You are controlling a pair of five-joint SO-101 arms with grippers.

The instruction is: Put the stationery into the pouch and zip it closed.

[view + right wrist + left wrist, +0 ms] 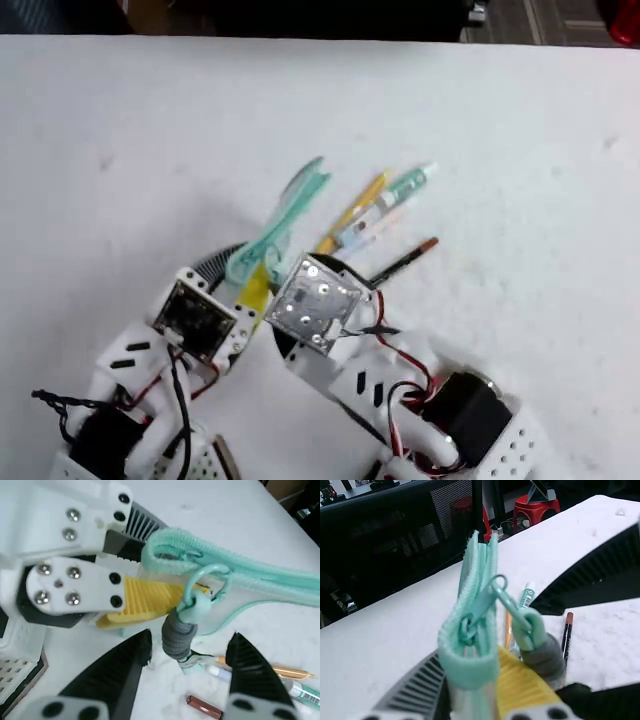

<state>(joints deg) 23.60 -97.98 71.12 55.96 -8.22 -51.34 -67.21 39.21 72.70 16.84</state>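
A clear pouch (287, 212) with a mint zip edge (475, 605) stands lifted off the table. My left gripper (470, 690) is shut on its end, pinched between the ribbed black finger and the yellow pad (145, 597). The zip's ring carries a mint loop and a grey pull (176, 632). My right gripper (190, 645) is open, its black fingers (125, 665) on either side of that grey pull without touching it. On the table beyond lie a gold pencil (352, 212), a mint-capped pen (405, 186) and a brown pencil (405, 260).
The white table (130, 130) has free room to the left, right and far side. The two arms crowd together at the near edge (300, 400). A dark chair and red stool (535, 505) stand off the table's far side.
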